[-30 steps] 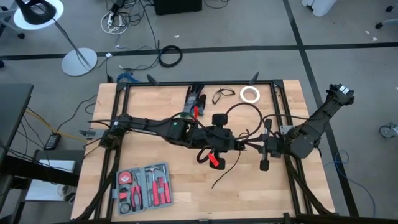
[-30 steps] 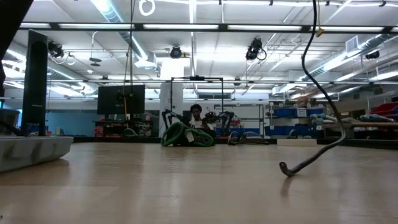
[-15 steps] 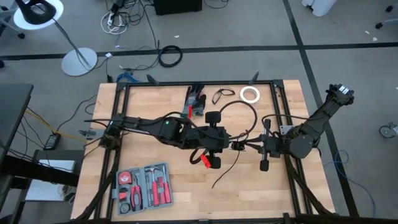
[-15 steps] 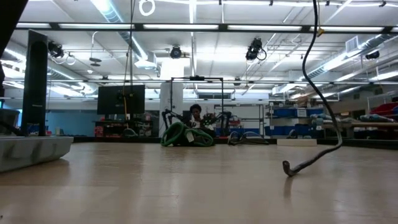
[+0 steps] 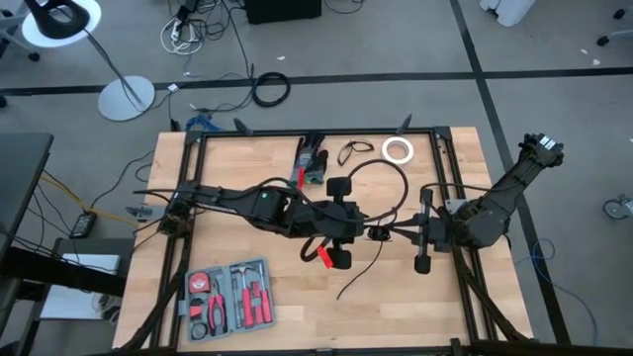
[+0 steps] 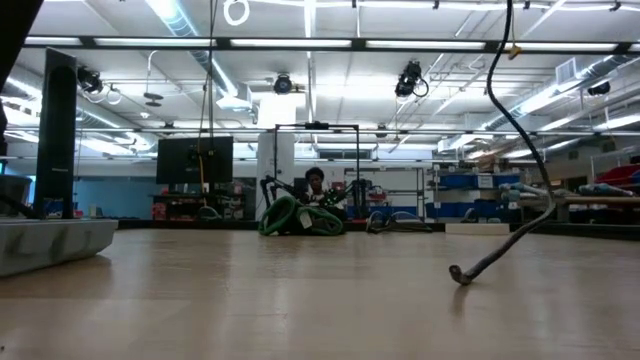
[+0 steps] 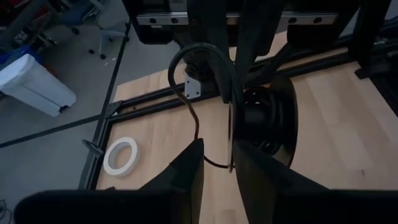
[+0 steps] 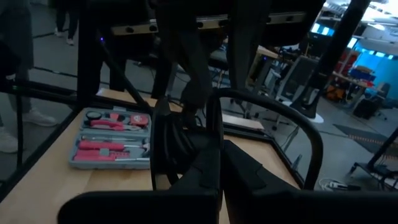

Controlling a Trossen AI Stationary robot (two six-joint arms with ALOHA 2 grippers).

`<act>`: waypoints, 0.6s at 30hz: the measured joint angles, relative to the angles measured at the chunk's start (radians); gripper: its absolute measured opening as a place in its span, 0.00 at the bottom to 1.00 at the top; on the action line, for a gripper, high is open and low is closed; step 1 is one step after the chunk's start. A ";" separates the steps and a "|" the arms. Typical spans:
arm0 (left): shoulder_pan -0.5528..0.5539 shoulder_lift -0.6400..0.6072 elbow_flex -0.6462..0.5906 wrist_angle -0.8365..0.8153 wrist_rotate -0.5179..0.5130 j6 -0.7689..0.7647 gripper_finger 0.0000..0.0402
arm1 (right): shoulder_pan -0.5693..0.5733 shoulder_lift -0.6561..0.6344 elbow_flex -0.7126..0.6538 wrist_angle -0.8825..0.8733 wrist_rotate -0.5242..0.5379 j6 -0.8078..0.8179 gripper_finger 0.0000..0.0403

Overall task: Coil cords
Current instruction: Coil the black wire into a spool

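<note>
- Step in hand, as I judge it: winding the cord (image 5: 381,173) into a loop between the two arms at the middle of the worktop (image 5: 247,163); part of it is already coiled tight.
- The left claw (image 7: 216,168) stands narrowly parted, the cord running up between its fingers, apparently loose rather than pinched.
- The right claw (image 5: 381,234), just at 3 o'clock of the left one, is pressed shut; the wrist view shows the cord arching right in front of it, so it seems to pin one end, though I cannot be sure.
- From the claws the cord arcs toward 12 o'clock, near the white tape roll (image 5: 398,149); its free tail (image 5: 356,277) trails toward 6 o'clock, tip resting on the wood.
- Next move, I reckon: the left claw must close on the strand again and carry another turn round, keeping the tail from slipping.
</note>
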 joint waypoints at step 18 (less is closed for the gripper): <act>-0.097 -0.005 -0.061 0.161 -0.033 0.114 0.17 | 0.112 -0.087 0.000 -0.137 0.137 0.077 0.00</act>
